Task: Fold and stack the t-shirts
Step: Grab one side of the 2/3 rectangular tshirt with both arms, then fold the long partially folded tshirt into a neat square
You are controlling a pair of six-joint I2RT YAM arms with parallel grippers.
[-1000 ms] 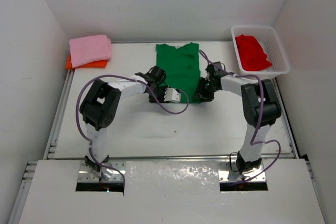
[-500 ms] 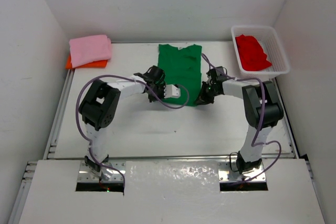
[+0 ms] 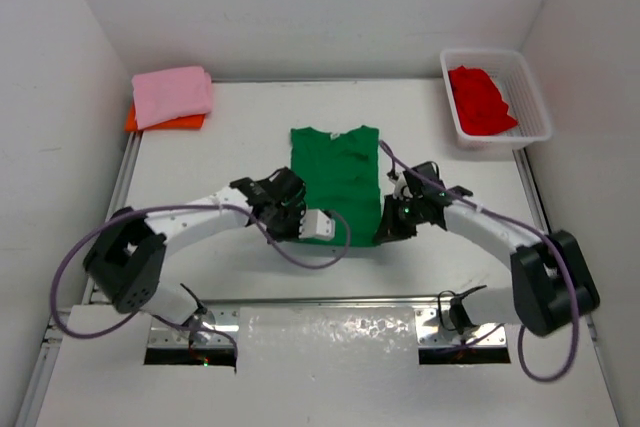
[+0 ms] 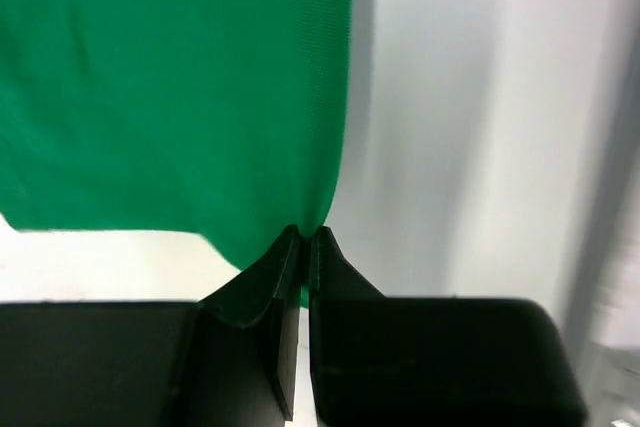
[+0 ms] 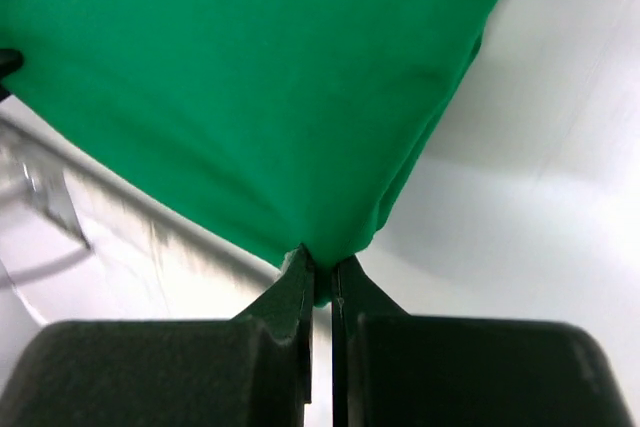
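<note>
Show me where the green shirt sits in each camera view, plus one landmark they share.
Top view: green shirt mid-picture, between both arms.
Left wrist: upper left, corner pinched in the left pincer.
Right wrist: upper half, corner pinched in the right pincer.
Shared landmark: the white table under the shirt's near hem.

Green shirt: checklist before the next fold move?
1. Left claw shut on the green shirt at its near-left hem corner: ok.
2. Right claw shut on the near-right hem corner: ok.
3. Both fabric layers pinched: cannot tell.
4. Shirt spread flat, collar at the far end: ok.
5. Stack ready, pink shirt folded on orange shirt: ok.
6. Red shirt folded: not ok, crumpled in basket.
</note>
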